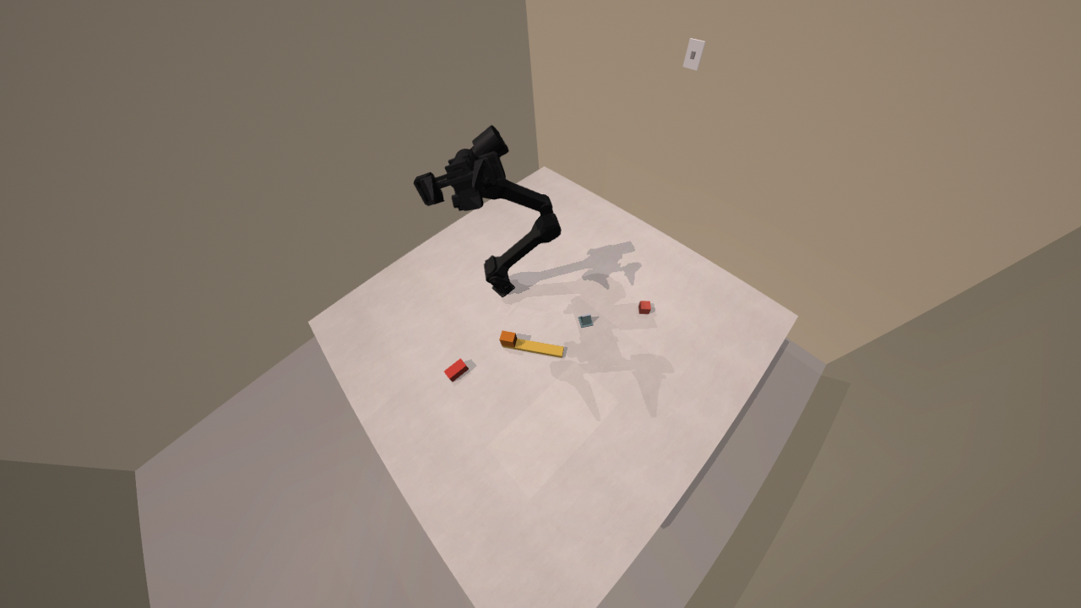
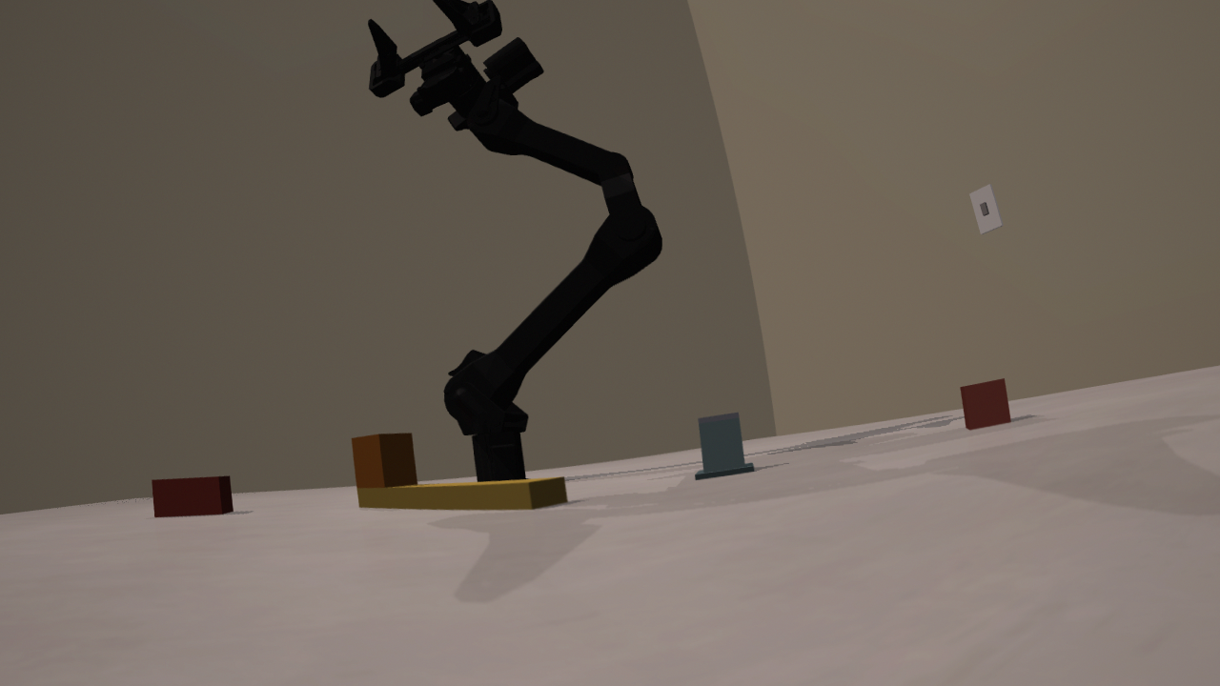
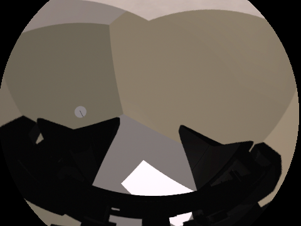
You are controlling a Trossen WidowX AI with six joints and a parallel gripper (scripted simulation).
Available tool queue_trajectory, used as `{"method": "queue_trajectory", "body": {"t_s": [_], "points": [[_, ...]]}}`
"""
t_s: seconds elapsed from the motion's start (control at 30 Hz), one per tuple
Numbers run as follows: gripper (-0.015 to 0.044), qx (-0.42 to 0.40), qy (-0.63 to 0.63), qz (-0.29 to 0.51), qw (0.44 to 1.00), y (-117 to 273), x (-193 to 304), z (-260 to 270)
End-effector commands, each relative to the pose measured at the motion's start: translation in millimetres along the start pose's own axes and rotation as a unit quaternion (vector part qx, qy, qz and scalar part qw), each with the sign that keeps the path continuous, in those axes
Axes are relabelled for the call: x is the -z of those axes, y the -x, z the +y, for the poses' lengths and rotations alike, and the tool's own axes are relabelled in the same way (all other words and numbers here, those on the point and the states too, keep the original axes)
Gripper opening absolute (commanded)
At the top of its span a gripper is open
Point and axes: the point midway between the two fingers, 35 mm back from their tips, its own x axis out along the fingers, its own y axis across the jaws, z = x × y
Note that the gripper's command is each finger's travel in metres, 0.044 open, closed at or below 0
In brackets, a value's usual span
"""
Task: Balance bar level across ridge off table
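Note:
The yellow bar [image 1: 541,348] [image 2: 460,496] lies flat on the table [image 1: 529,544] [image 2: 682,596], with an orange block [image 1: 507,339] [image 2: 382,460] on its left end. The blue-grey ridge [image 1: 585,320] [image 2: 721,444] stands upright on a thin base to the right of the bar, apart from it, with nothing on top. My gripper [image 2: 404,11] [image 3: 150,125] is open and empty, raised high above the table and far from the bar. One fingertip is cut off by the top edge in the exterior view. The bar and ridge are not in the wrist view.
A red block [image 1: 455,369] [image 2: 191,497] lies to the left of the bar. A smaller red cube [image 1: 644,306] [image 2: 985,404] sits on the table to the right of the ridge. The arm's base stands behind the bar.

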Motion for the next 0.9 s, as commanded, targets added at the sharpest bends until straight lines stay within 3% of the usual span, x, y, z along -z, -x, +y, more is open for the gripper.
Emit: {"method": "queue_trajectory", "body": {"t_s": [0.0,0.1,0.87], "points": [[0.0374,0.0,-0.003,0.0,1.0,-0.1,0.2,0.5],[0.0315,0.006,-0.041,0.006,0.999,-1.5,2.5,7.6],[0.0315,0.027,-0.369,0.005,0.929,-39.5,-10.3,73.4]]}}
